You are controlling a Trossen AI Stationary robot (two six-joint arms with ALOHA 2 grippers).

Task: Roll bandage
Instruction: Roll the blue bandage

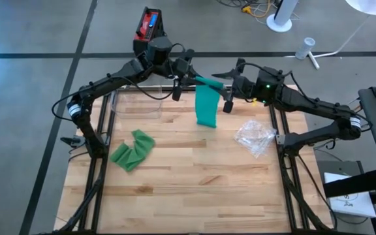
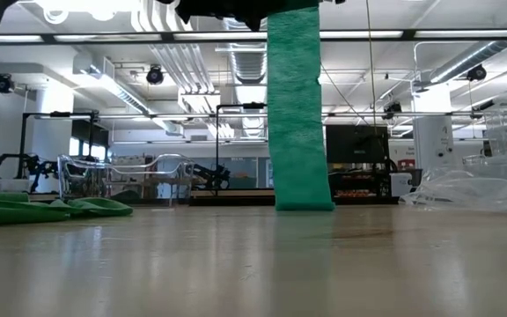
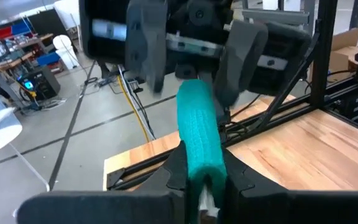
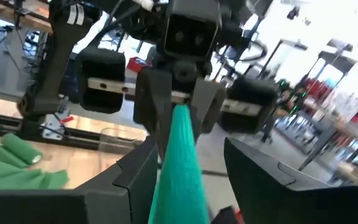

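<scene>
A long green bandage hangs as a flat strip between my two grippers above the far half of the table. Its lower end rests on the wood. My left gripper is shut on the bandage's upper end. Facing it, my right gripper stands open, and the bunched top of the bandage runs between its fingers. A second green bandage lies crumpled on the table at the left. My left gripper pinches the bandage's bunched upper end between its two fingers. It comes in nearly level from the table's left, along the bunched stretch. That stretch runs on toward my right gripper, and the strip hangs down from it to the table. My right gripper has the bandage between its fingers; one finger lies close beside it, but I cannot tell whether it touches.
A crumpled clear plastic bag lies on the table at the right. A clear container stands at the far left under the left arm. The near half of the wooden table is bare. Black frame rails run along both sides.
</scene>
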